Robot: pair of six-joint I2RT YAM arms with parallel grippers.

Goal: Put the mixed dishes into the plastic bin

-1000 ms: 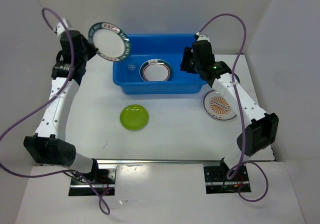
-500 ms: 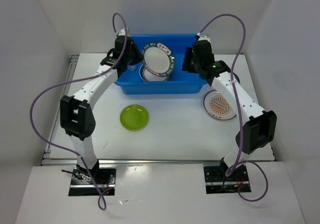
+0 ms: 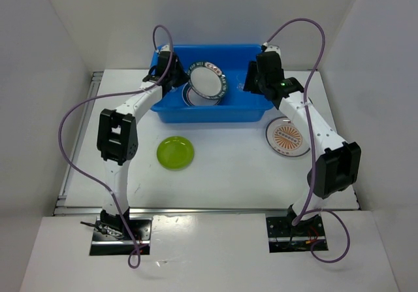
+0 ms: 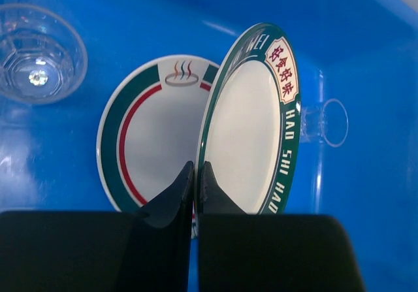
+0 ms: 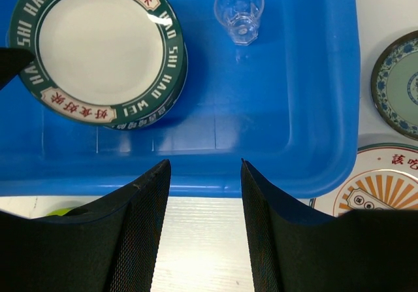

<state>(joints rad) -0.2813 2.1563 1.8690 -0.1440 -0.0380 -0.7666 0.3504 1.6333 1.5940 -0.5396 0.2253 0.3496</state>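
Left end effector (image 4: 196, 174) swung over blue bin (image 3: 209, 114), pinching teal-rimmed plate (image 4: 248, 129) rim; right end effector (image 5: 204, 174) spread.

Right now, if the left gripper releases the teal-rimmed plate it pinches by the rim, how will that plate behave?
The held plate looks rigid and glossy, so it may slip in the thin rim pinch of the left gripper. It stands tilted on edge, so it would probably tip flat onto the second plate lying in the bin.
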